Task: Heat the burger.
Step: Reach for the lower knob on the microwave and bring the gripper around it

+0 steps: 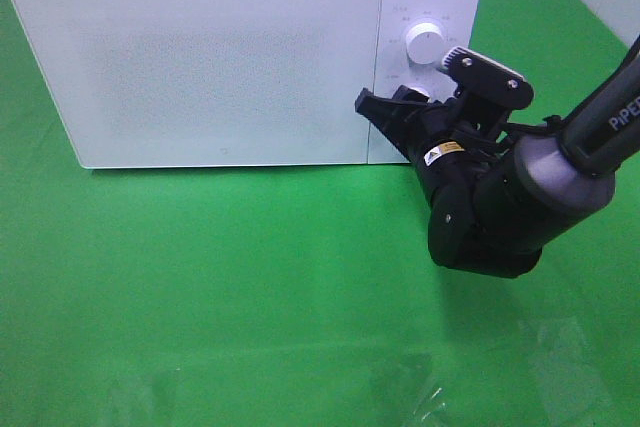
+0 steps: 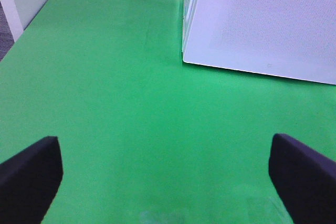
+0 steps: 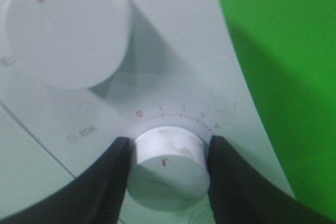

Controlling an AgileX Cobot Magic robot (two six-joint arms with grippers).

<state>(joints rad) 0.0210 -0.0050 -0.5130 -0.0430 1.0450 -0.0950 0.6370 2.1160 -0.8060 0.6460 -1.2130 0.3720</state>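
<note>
Right gripper (image 3: 169, 174) jaws grip the microwave's (image 1: 200, 67) lower knob (image 3: 168, 153), evidently to set the heating time. Left gripper (image 2: 165, 182), near the microwave, stands open and empty.

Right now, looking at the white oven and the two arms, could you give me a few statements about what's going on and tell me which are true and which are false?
1. The microwave has its door closed. True.
2. The right fingers are gripping the upper knob. False: they press on both sides of the lower knob, and the upper knob is free.
3. The left fingers are spread wide with nothing between them, above the green table. True.
4. The burger sits on the table in front of the microwave. False: no burger shows in any view.
</note>
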